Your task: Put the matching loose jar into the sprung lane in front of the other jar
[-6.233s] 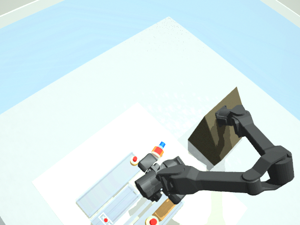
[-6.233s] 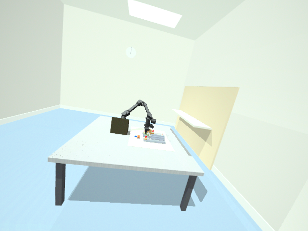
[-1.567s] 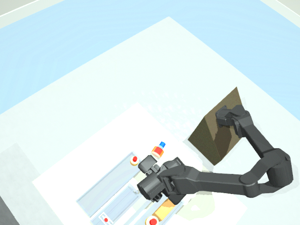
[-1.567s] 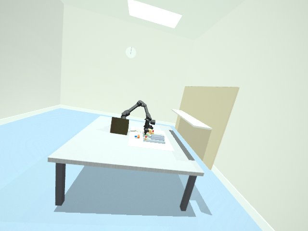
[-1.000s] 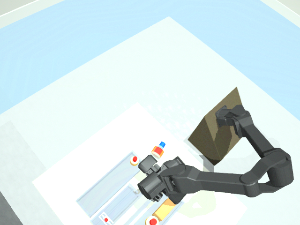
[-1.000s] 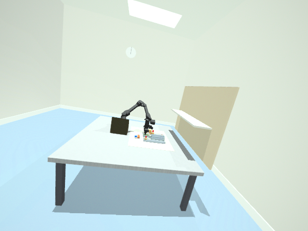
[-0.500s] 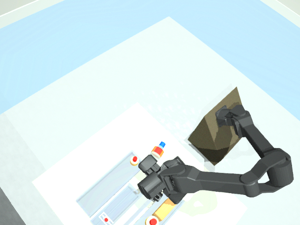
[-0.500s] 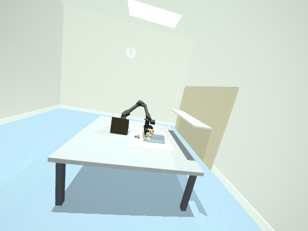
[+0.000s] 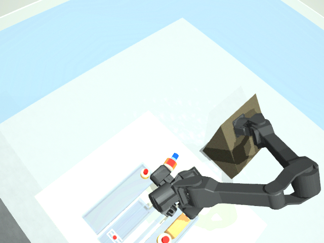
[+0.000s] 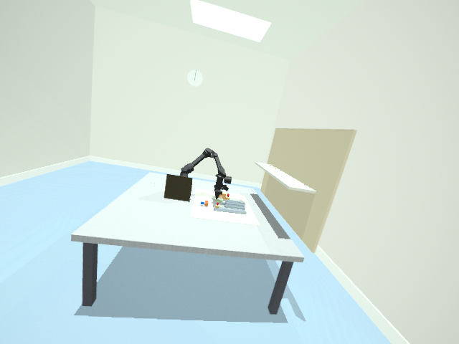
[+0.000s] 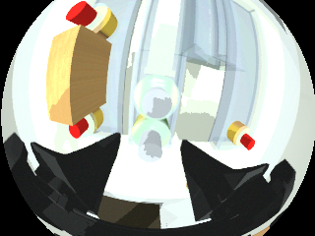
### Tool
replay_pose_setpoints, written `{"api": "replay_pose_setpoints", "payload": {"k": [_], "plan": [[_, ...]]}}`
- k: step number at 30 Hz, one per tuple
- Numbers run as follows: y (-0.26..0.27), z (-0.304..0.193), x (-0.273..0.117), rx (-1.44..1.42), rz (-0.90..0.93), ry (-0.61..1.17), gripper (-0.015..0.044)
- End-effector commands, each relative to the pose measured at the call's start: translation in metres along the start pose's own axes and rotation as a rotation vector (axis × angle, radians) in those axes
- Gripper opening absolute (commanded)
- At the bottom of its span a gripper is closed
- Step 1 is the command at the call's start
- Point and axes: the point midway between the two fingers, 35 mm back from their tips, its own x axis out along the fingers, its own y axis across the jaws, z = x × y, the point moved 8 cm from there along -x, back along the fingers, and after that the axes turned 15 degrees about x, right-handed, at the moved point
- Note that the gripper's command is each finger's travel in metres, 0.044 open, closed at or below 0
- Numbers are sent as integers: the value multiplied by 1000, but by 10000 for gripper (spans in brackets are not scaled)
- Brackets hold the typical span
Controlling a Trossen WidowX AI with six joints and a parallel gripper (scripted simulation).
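Note:
Two pale, see-through jars with grey-white tops stand in a row in the middle lane in the wrist view: the rear jar point(image 11: 157, 98) and the front jar point(image 11: 150, 143). They look upright and touching or nearly so. My gripper point(image 11: 152, 141) point(image 10: 217, 197) is open around the front jar, a fingertip on each side with a gap showing. A pale strip point(image 11: 161, 49) runs behind the rear jar; I cannot tell the pusher plate from it. The low front stop is not distinct. In the top view the arm hides both jars.
A wooden block point(image 9: 177, 226) point(image 11: 89, 74) and red-topped pieces point(image 9: 164, 239) point(image 11: 94, 120) are beside one fingertip. Another red-topped piece point(image 9: 145, 173) point(image 11: 238, 132) stands at the other side. An orange jar with a blue cap point(image 9: 170, 163) point(image 10: 206, 203) lies nearby. A brown box point(image 9: 231, 151) point(image 10: 178, 188) is by the arm base.

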Motion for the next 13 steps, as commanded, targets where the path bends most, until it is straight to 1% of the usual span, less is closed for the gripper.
{"api": "replay_pose_setpoints", "payload": {"k": [1,13], "plan": [[-1,-2,-1,-4,0,0,280],[-12,-38,-1,-3,-1,1,280]]}}
